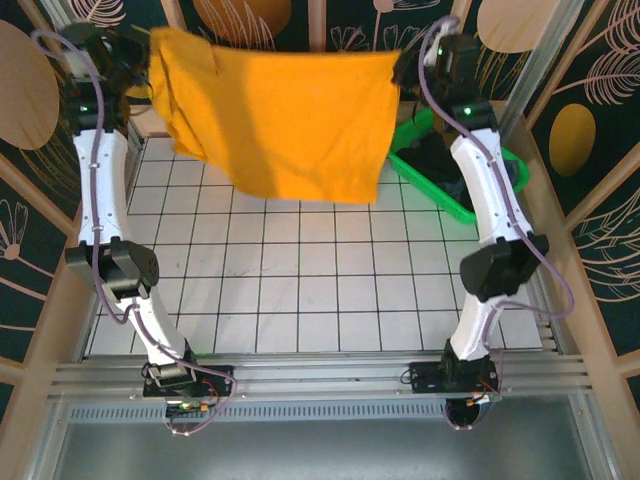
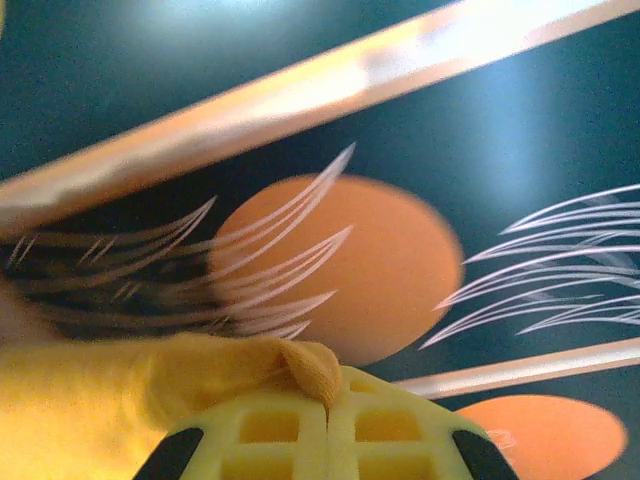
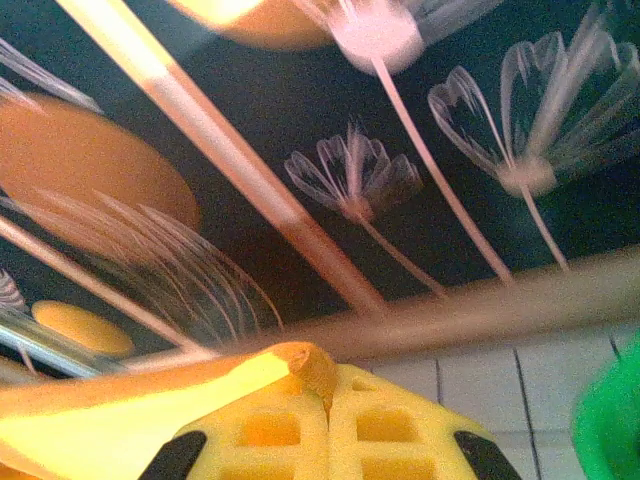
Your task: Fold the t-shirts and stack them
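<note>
A mustard orange-yellow t-shirt [image 1: 285,115] hangs spread in the air over the far part of the tiled table, stretched between both arms. My left gripper [image 1: 143,62] pinches its upper left corner; in the left wrist view the yellow fingers [image 2: 270,430] are closed with a fold of the cloth [image 2: 310,372] sticking out between them. My right gripper [image 1: 408,65] holds the upper right corner, and the right wrist view has its fingers [image 3: 390,425] pressed together on an orange fold [image 3: 312,368]. Dark shirts [image 1: 445,165] lie in the green bin.
A green bin [image 1: 452,205] sits at the far right of the white tiled table [image 1: 300,290]. Wooden frame posts and dark patterned walls stand close behind both grippers. An aluminium rail [image 1: 320,375] runs along the near edge by the arm bases.
</note>
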Robot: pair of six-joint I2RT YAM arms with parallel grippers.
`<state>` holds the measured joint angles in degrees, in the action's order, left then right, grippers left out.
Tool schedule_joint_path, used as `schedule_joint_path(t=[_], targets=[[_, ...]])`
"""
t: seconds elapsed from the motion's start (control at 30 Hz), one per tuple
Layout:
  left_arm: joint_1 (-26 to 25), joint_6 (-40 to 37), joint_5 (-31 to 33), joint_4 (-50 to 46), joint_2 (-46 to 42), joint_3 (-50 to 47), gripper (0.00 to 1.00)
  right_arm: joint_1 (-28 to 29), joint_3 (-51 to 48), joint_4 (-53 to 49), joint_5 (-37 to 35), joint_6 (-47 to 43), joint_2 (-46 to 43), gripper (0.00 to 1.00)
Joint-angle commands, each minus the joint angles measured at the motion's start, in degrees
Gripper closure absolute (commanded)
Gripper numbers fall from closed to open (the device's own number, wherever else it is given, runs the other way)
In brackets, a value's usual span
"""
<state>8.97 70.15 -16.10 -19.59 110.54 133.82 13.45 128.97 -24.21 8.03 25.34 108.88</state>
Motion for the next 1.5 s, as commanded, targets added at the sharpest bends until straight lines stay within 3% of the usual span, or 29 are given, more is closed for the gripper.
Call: schedule_joint_path(t=[0.0,0.07,0.17,0.23,0.33,0.47,0.63,0.83,0.87,0.93,1.03,1.07,1.1,1.2,1.3,1.4,1.47], targets=[[1.48,-4.41,-0.58,-2.57,-0.46,5.64,1.00,-1.73,20.92,-10.92,-1.04,-1.85,7.50,1.00],[1.46,-5.78,-1.29,-2.99,-3.58,1.50,1.00,-2.22,40.99,-20.62,-2.05,-1.90,16.18,1.00],[1.40,-7.59,1.55,-2.82,-12.89,-13.97,1.00,-2.02,35.11,-23.62,-5.46,-1.70,12.95,1.00],[1.40,-7.39,3.53,-2.77,-19.83,-25.37,1.00,-0.89,43.08,-32.20,-8.68,-3.47,16.42,1.00],[1.40,-9.09,4.82,-3.36,-27.42,-41.44,1.00,0.57,42.18,-41.06,-13.31,-4.75,16.72,1.00],[1.39,-13.00,7.08,-5.26,-34.12,-55.01,1.00,3.34,43.18,-50.02,-17.57,-9.90,18.62,1.00],[1.33,-13.70,7.57,-5.00,-35.21,-58.25,1.00,3.12,43.43,-49.53,-17.78,-10.61,18.66,1.00],[1.39,-15.12,8.18,-5.80,-31.74,-53.46,1.00,2.79,38.88,-49.70,-9.55,-12.06,19.46,1.00],[1.32,-15.16,8.12,-5.70,-31.39,-53.40,1.00,2.04,35.90,-48.90,-5.39,-12.53,19.16,1.00],[1.32,-15.50,7.84,-5.59,-30.84,-53.65,1.00,0.65,24.99,-47.10,3.50,-13.64,17.46,0.84],[1.35,-16.35,7.49,-5.63,-30.30,-54.09,1.00,0.76,14.98,-45.45,6.37,-14.37,13.96,0.60],[1.29,-16.46,7.48,-5.53,-30.21,-54.46,1.00,0.83,13.49,-45.67,5.33,-14.37,13.01,0.59],[1.23,-16.59,7.40,-5.46,-30.21,-54.90,1.00,0.92,11.36,-46.07,3.78,-14.18,11.99,0.62],[0.75,-16.47,7.24,-5.03,-30.12,-56.97,1.00,2.00,-5.58,-44.02,-0.81,-12.07,4.16,0.89],[0.27,-16.68,8.06,-5.74,-30.68,-60.16,1.00,4.21,-32.58,-28.90,-2.55,-6.68,-11.49,1.00],[0.26,-16.99,9.50,-6.44,-32.14,-63.46,1.00,3.53,-55.57,-13.37,-4.08,-0.14,-26.74,1.00],[0.17,-17.15,10.34,-6.76,-33.12,-64.99,1.00,1.85,-64.91,-6.26,-2.61,1.27,-33.51,1.00]])
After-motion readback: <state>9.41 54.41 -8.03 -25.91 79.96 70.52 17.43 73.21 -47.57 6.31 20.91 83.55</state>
